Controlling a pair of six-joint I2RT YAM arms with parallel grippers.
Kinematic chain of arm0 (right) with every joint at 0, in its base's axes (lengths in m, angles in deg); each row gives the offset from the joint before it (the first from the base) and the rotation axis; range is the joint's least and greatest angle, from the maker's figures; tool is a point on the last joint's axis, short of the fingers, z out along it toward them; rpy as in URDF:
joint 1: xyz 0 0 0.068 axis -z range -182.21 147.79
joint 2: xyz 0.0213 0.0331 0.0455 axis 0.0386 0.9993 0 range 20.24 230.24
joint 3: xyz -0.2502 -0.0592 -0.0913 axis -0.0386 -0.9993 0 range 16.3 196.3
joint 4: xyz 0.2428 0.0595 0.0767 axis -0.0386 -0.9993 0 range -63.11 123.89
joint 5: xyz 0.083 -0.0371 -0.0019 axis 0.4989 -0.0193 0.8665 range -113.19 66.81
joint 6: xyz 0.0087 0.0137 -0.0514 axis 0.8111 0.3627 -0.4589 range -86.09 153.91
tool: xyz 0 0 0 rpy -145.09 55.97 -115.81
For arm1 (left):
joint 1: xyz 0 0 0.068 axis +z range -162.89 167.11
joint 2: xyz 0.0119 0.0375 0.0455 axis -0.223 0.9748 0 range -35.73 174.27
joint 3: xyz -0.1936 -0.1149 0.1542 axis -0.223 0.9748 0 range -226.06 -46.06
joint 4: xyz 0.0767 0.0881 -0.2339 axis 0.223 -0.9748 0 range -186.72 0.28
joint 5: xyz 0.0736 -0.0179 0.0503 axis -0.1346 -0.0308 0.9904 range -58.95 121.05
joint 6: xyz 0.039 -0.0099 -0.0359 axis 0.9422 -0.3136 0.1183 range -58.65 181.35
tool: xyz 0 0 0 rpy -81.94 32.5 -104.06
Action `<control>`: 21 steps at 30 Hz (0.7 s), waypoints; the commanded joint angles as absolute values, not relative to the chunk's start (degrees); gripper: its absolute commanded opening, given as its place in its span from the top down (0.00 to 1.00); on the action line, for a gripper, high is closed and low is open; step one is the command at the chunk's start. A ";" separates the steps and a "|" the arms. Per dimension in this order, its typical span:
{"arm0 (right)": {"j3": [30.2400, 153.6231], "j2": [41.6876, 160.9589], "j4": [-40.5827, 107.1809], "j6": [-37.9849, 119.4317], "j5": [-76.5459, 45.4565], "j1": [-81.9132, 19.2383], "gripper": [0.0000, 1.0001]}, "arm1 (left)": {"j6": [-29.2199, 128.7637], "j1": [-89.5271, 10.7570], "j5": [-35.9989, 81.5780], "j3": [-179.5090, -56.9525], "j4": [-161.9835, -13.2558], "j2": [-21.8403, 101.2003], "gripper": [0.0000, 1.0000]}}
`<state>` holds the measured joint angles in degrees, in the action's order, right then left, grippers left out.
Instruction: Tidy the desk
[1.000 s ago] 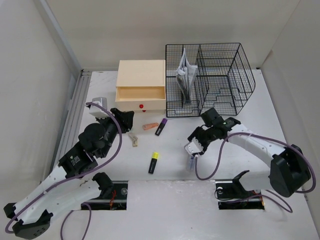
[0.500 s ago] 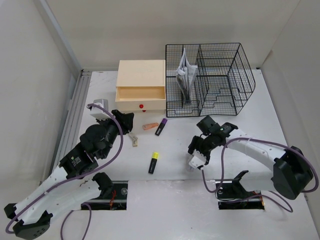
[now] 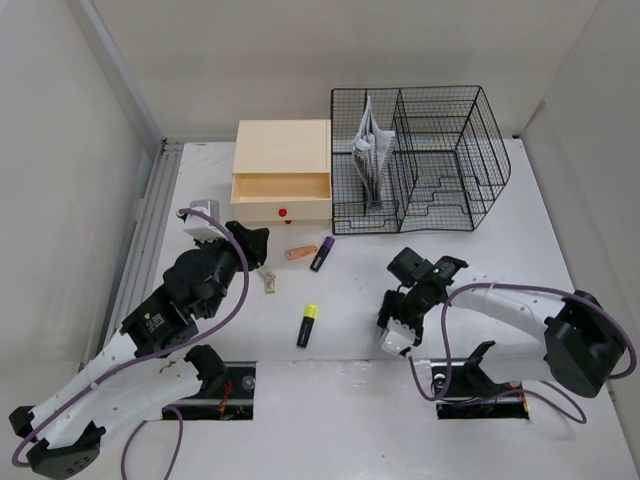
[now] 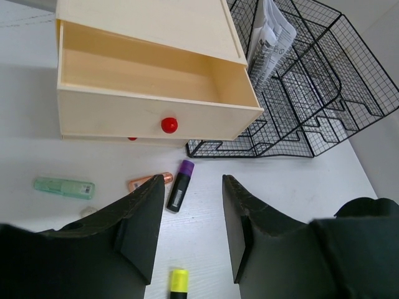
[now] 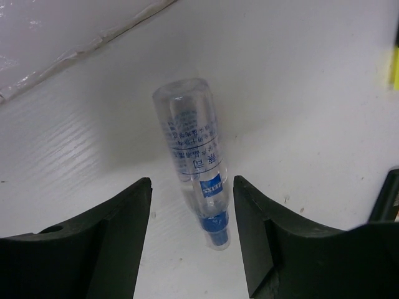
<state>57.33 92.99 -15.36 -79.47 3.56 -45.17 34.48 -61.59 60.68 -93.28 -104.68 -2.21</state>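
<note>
White desk (image 3: 520, 230), drawer box (image 3: 282, 165) (open) beside wire basket (image 3: 440, 160)

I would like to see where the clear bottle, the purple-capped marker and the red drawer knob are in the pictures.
clear bottle (image 5: 191, 148): right wrist view, on its printed label.
purple-capped marker (image 4: 178, 190): left wrist view, on its black barrel.
red drawer knob (image 4: 168, 124): left wrist view, on its round front.

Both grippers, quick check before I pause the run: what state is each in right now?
Left gripper: open, empty.
Right gripper: open, straddling the clear plastic bottle lying on the desk, not gripping it.
</note>
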 commanded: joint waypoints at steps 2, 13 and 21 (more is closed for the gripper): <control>57.69 93.63 -14.01 -81.93 4.24 -46.33 0.39 | 34.37 -61.75 60.67 -92.73 -103.43 -3.29 0.61; 63.58 102.76 -15.15 -79.56 0.19 -49.67 0.42 | 33.84 -61.75 59.62 -92.73 -103.43 -5.05 0.61; 66.57 107.25 -15.76 -76.04 -1.56 -50.29 0.73 | 33.84 -61.75 59.62 -92.20 -103.96 -6.72 0.61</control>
<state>64.70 106.92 -14.84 -77.03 -1.16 -49.74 33.91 -61.57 59.85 -92.47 -105.03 -5.66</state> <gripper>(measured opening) 0.416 0.390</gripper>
